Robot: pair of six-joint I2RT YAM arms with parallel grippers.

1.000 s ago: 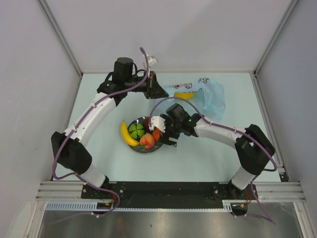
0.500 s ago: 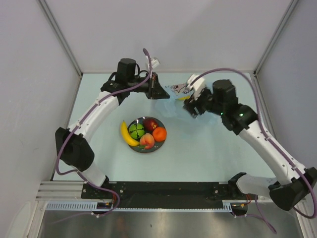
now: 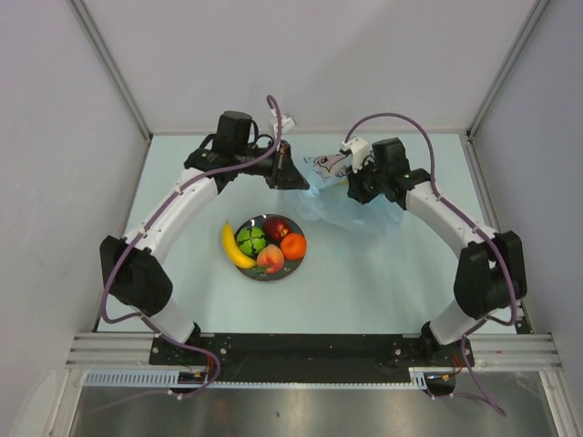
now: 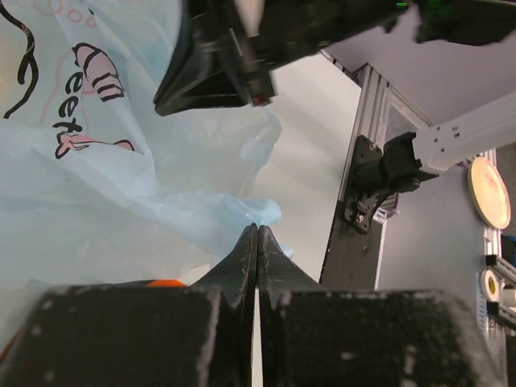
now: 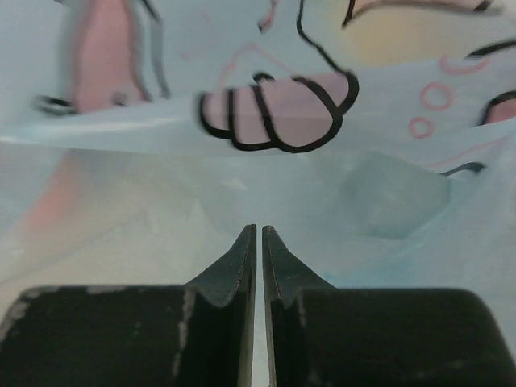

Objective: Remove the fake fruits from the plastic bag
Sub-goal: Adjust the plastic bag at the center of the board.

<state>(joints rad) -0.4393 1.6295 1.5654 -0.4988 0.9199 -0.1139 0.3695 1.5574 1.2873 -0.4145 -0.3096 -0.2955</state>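
- Plastic bag (image 3: 364, 208): pale blue, crinkled, printed with pink and dark drawings. It hangs from the left claw and spreads towards the right one. Its left edge is at the tips of the left gripper (image 3: 299, 177), and its far part is under the right gripper (image 3: 358, 191).
- Left gripper: fingers pressed together, with a fold of the bag's edge pinched at the tips (left wrist view).
- Right gripper: fingers pressed together, tips against the printed film. Whether any film is caught between them cannot be told.
- Five fruits sit on a dark plate (image 3: 291, 266), on the near side of both claws and apart from the bag.
- On the plate: banana (image 3: 235, 246) along the left rim, green round fruit (image 3: 251, 239) just beside it, dark red apple (image 3: 276, 227) on the side towards the claws, orange (image 3: 293, 246) on the right, peach (image 3: 270, 259) farthest from the claws.
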